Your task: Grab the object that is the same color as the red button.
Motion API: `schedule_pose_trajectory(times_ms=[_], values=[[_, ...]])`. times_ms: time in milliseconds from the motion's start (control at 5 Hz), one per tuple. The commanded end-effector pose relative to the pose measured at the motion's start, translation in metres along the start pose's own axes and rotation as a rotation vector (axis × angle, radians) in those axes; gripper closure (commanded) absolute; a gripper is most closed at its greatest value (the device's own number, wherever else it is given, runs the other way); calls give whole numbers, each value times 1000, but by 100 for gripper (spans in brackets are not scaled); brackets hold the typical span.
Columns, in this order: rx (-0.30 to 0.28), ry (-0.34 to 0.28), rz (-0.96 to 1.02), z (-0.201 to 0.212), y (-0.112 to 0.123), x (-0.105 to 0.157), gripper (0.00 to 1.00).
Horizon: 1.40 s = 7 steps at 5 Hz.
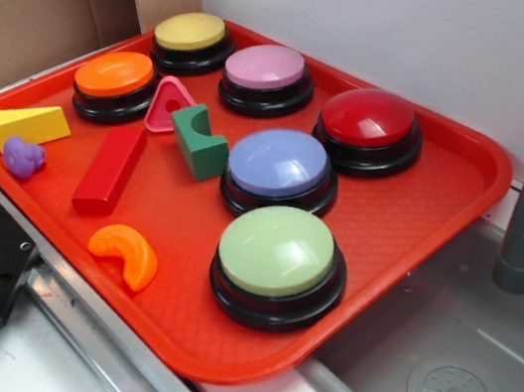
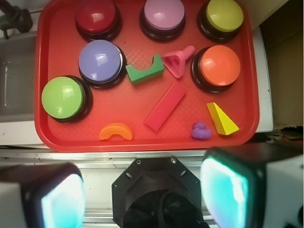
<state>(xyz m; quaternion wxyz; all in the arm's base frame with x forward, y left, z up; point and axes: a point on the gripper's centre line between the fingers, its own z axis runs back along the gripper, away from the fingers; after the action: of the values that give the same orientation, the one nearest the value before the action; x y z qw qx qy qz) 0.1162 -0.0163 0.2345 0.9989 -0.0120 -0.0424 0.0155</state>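
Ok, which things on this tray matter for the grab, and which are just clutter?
Matter: red button, red bar block, gripper.
Clutter: orange crescent, pink triangle, green block, yellow wedge, purple toy, the five other buttons.

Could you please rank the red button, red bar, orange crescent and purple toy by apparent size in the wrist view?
1. red button
2. red bar
3. orange crescent
4. purple toy

The button's top edge is cropped, yet it looks largest.
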Motion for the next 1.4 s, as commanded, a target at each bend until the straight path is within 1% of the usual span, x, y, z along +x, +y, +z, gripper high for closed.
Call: schedule_pose_trajectory(times_ms=[0, 200, 400, 600, 800, 1000, 1200], values=[[0, 0, 0, 0, 0, 0, 0], [-2, -11, 69, -21, 6, 8, 0], [-31, -19, 170, -48, 12, 13, 0], [-31, -25, 281, -75, 16, 15, 0], [9, -28, 471, -110, 22, 13, 0], [59, -68, 605, -145, 28, 14, 0], [84, -78, 676, -171, 34, 14, 0]])
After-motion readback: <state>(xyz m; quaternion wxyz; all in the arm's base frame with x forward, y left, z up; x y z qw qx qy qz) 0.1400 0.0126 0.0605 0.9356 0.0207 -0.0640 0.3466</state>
